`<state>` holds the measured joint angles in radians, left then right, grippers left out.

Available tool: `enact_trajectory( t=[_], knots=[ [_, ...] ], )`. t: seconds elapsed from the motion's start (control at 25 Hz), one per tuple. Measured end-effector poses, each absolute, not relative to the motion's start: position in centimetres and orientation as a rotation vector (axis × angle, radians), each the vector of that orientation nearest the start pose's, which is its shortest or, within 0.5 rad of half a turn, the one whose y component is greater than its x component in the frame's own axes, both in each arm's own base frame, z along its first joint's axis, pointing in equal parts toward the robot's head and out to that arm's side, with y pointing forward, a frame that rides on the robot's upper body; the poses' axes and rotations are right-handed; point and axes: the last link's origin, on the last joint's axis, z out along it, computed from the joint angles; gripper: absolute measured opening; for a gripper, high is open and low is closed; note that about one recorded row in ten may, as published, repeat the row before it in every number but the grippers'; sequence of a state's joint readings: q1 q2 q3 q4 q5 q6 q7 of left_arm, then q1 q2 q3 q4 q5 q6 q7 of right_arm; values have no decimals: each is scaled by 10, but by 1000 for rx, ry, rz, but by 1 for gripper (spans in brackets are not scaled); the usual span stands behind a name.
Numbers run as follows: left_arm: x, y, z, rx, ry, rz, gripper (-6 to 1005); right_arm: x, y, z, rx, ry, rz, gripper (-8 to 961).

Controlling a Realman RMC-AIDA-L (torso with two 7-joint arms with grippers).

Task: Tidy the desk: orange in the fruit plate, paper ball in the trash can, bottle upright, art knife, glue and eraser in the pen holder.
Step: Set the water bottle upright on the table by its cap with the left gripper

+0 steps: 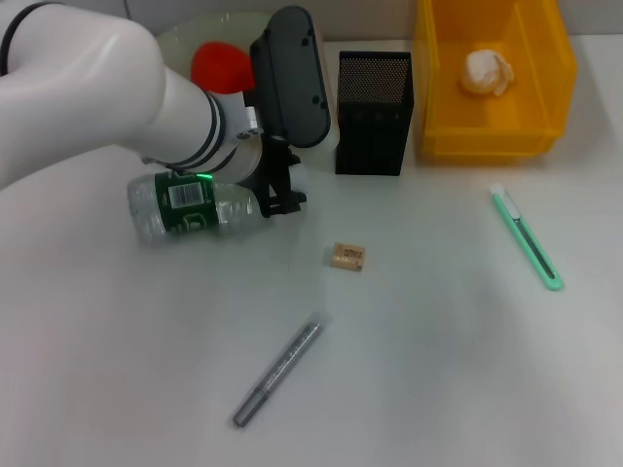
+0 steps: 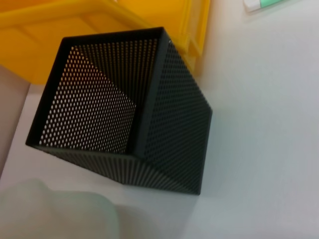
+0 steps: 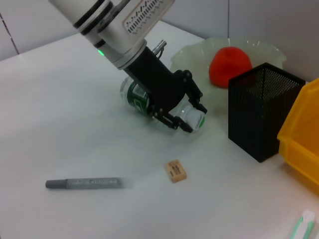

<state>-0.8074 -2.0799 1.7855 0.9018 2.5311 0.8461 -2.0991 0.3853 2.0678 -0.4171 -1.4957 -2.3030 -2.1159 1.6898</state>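
Note:
The clear bottle (image 1: 180, 206) with a green label lies on its side left of centre. My left gripper (image 1: 280, 202) is down at its cap end (image 3: 193, 118); contact is unclear. A red-orange orange (image 1: 219, 64) rests in the pale fruit plate (image 3: 199, 50) at the back. The black mesh pen holder (image 1: 375, 112) stands upright and looks empty in the left wrist view (image 2: 124, 104). The tan eraser (image 1: 348, 256), the grey glue stick (image 1: 277, 370) and the green art knife (image 1: 526, 238) lie loose on the desk. The paper ball (image 1: 487, 72) sits in the yellow trash can (image 1: 545, 97).
The white desk stretches bare toward its front edge. The pen holder stands close beside the yellow bin (image 3: 304, 144), a short way behind my left gripper (image 3: 189, 118). My left arm's white forearm (image 1: 88, 88) covers the back left of the desk.

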Motion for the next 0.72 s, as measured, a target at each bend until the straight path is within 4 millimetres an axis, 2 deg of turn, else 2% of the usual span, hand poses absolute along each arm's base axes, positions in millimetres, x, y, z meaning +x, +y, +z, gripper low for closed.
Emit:
enact_trajectory(
  t=[0.12, 0.32, 0.44, 0.48, 0.52, 0.72],
  knots=[
    [-152, 398, -92, -2650, 140, 494, 435, 266, 256, 146, -2708, 616, 195, 818],
    [-147, 380, -67, -2644, 86, 378, 435, 262, 258, 147, -2711, 585, 218, 818],
    [-149, 370, -46, -2619, 21, 290, 434, 259, 260, 146, -2717, 559, 233, 818],
    [-150, 366, -30, -2597, -41, 214, 434, 256, 261, 146, -2721, 540, 251, 818],
    [-150, 366, -30, -2597, -41, 214, 434, 256, 261, 146, -2721, 540, 251, 818],
    [-162, 362, 9, -2535, -237, 7, 434, 246, 263, 143, -2740, 478, 309, 818]
  ],
)
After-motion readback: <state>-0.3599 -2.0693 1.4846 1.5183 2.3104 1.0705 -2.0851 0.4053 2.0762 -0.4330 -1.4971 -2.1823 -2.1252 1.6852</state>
